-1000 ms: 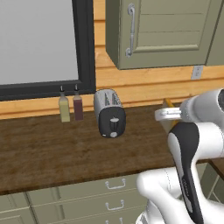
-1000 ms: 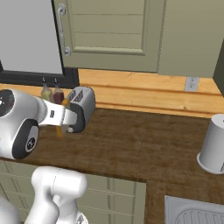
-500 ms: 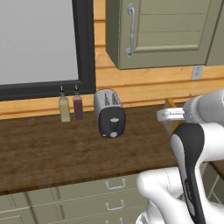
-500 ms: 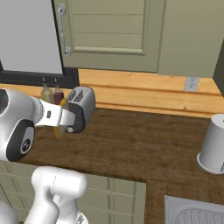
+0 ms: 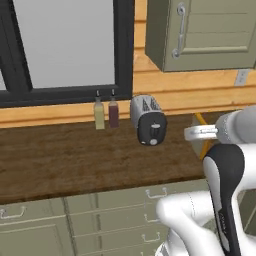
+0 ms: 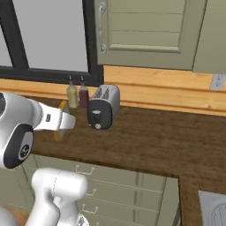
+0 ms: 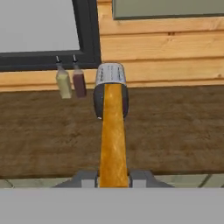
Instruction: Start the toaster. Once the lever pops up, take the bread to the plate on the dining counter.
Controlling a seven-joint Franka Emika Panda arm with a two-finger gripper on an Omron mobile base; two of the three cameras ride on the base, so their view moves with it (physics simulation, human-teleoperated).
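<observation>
1. My gripper is clenched on the bread, seen edge-on, clear of the toaster.
2. I judge the slice light, stiff and crumbly (pinch its flat faces gently).

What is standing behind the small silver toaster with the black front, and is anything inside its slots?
Behind the small silver toaster runs the light wooden wall. Its two slots look empty in the left base view; their depth is hidden.
</observation>
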